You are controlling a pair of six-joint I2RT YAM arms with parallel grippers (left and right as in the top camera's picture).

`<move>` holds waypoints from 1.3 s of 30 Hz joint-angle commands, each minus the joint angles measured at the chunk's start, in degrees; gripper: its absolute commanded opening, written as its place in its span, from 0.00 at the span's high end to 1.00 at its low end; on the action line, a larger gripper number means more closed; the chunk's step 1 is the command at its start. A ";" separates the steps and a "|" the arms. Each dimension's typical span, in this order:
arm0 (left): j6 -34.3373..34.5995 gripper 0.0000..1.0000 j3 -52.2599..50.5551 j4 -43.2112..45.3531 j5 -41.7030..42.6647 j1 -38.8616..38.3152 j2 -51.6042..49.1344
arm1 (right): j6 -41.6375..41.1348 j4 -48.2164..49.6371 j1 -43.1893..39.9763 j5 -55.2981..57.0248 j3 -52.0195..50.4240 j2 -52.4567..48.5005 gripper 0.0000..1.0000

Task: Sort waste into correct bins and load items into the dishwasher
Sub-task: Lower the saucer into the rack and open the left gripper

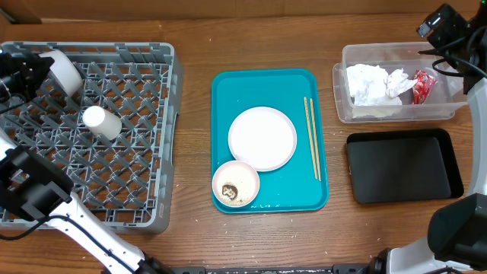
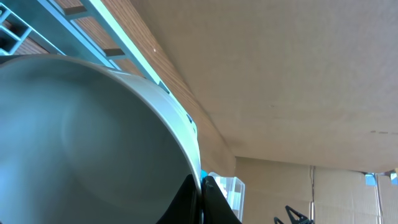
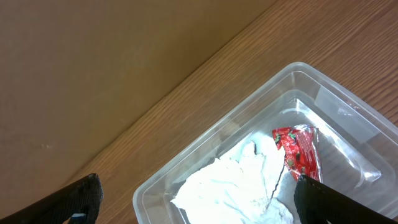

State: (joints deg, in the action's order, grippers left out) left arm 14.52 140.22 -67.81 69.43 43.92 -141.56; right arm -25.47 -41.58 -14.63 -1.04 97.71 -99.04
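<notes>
The left gripper (image 2: 200, 194) pinches a white bowl's (image 1: 65, 70) rim over a corner of the dish rack (image 1: 137, 164). The right gripper (image 3: 199, 200) hangs spread wide above the clear tub (image 3: 214, 137); the red wrapper's (image 3: 297, 152) print is too blurred to read.

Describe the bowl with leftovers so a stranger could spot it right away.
Find the teal tray in the middle of the table. In its front left corner, just in front of the round white plate, sits a small white bowl. Unlike the clean plate, it holds brownish food scraps.
</notes>
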 commanded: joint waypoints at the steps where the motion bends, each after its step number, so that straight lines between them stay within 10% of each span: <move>1: -1.70 0.96 -0.09 -1.51 -1.97 -0.24 -0.83 | -0.26 0.28 -0.09 0.57 0.61 1.01 0.00; 22: -5.55 0.96 -0.26 -2.23 -4.09 -3.13 -0.83 | -0.26 0.28 -0.09 0.57 0.61 1.01 0.00; 39: -5.79 0.92 3.45 -11.91 -31.74 0.68 -0.81 | -0.26 0.28 -0.09 0.57 0.61 1.01 0.00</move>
State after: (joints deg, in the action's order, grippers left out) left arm 10.04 142.37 -77.12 56.60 42.00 -140.90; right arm -25.45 -41.58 -14.63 -1.04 97.71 -99.04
